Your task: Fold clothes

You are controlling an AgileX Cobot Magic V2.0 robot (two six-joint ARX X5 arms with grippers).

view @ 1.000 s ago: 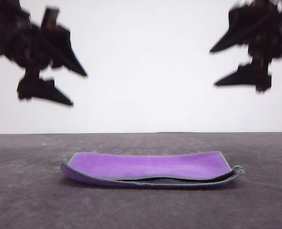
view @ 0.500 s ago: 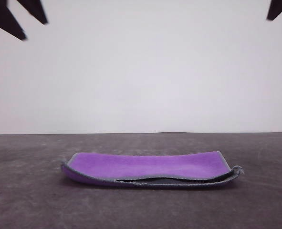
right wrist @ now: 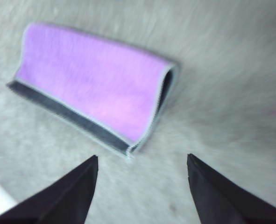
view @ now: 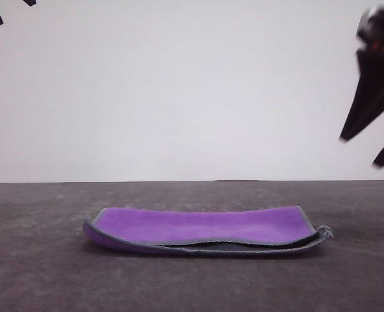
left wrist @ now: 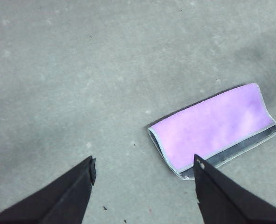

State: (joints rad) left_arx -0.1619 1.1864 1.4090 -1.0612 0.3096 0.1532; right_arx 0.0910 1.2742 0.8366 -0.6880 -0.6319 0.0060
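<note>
The cloth [right wrist: 93, 86] lies folded in half on the grey bench [right wrist: 226, 70], purple side up with a dark grey strip of the lower layer showing along one long edge, while the right gripper [right wrist: 142, 163] hangs above it, its two dark fingers [right wrist: 67, 193] spread apart and touching nothing.

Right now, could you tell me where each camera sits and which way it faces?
Front view: low, facing forward over the grey table at the folded purple and dark grey cloth; left gripper raised.
Left wrist view: above the table, looking down; left gripper open.
Right wrist view: likewise; right gripper open.
All share the cloth.
</note>
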